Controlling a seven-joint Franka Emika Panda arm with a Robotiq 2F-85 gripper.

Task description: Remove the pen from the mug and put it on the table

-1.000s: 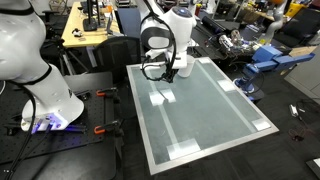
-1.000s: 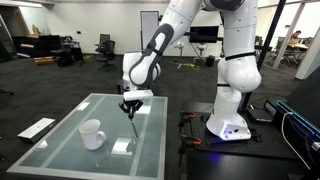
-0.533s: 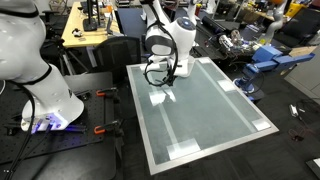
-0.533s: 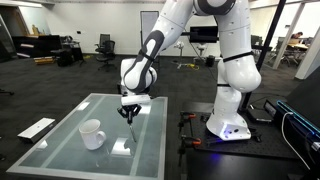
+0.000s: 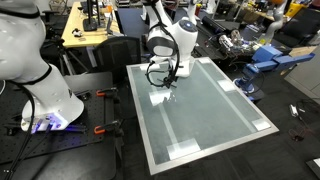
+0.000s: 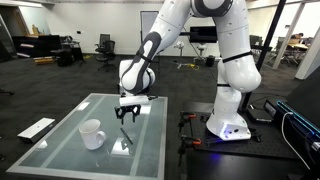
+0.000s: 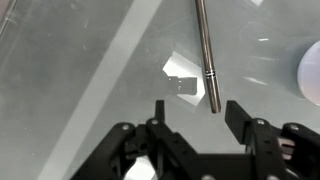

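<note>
Claw (image 7: 198,118) held spread, nothing gripped | pen (image 7: 204,50) seen just ahead, beside light reflection (image 7: 181,80) on table (image 7: 70,70) | mug (image 6: 92,133) shown whole in an exterior view, well aside (clipped in wrist view)

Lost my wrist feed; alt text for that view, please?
A thin pen runs from the top edge down to just ahead of the open gripper, touching neither finger, over the glossy table. A white light reflection lies beside it; the white mug peeks in at the right edge.
</note>
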